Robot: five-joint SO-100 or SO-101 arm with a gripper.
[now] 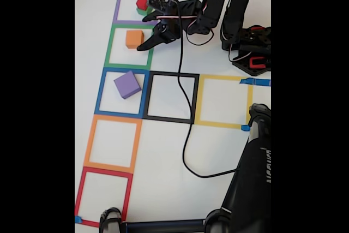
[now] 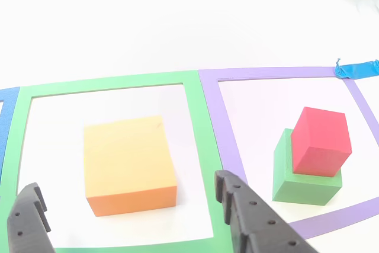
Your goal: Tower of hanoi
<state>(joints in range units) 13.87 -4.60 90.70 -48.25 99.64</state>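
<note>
Tool (image 2: pixel 127 217) spread wide, grasping nothing, one fingertip (image 2: pixel 29 217) to the left of the orange block (image 2: pixel 129 164) and the other to its right in the other view, both apart from its sides.

Orange block alone inside the green tape square (image 1: pixel 130 46). Red block (image 2: pixel 321 140) stacked on the green block (image 2: pixel 305 173) within the purple tape square (image 1: pixel 136 5), red sitting skewed and overhanging one edge of the green. Purple block (image 1: pixel 127 84) lying rotated inside the blue tape square (image 1: pixel 122 92).

Likely trouble: closing off-centre on the orange block, twisting or sliding it across the smooth white surface (image 1: pixel 218 151) rather than gripping it squarely. Also a sideways swing toward the purple tape square, with the right-hand finger close to that border, clipping the stack and toppling the loosely seated red block. Further risk: black cable (image 1: pixel 185 118) trailing across the black tape square (image 1: pixel 173 97), liable to drag over the surface and snag during a long reach.

Room: orange block flanked by bare margin on every side within its square, enough for both fingers. Black, yellow (image 1: pixel 222 101), orange (image 1: pixel 112 143) and red (image 1: pixel 103 196) tape squares unoccupied. Dark stand (image 1: pixel 251 178) crowding the lower right of the fixed view.
</note>
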